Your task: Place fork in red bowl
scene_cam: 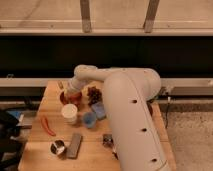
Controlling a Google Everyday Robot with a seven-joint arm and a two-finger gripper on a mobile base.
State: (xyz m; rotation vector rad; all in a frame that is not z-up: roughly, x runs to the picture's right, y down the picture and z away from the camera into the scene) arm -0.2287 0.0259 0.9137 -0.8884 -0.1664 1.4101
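At the remote console, I have the robot's white arm [130, 110] reaching across the wooden table [47, 107] from the near right corner towards the back left. Its bulk covers much of the right half of the tabletop. The gripper [72, 91] hangs directly over the red bowl [64, 98], which sits at the back left of the table. The bowl is just behind the white cup [69, 114] and just left of a dark, brownish-red clump [94, 94] that I cannot identify. By my reading, the step in hand is the drop itself. To do it well I want the claw centred over the bowl's mouth and low before letting go, so the fork lands inside instead of tipping over the rim. Any retreat should go straight up first, because the cup and the dark clump crowd the bowl on two sides. As for the claw, it sits on or just above the bowl, but I cannot tell whether it is clenched or released. I also cannot make out the fork, either in its grasp or in the bowl. Smaller items lie nearer the front: a blue cup [89, 119] beside a blue block [99, 110], a grey bar [75, 145], a metal can [58, 147] and a red pepper [47, 126]. All of them are well apart from the bowl.
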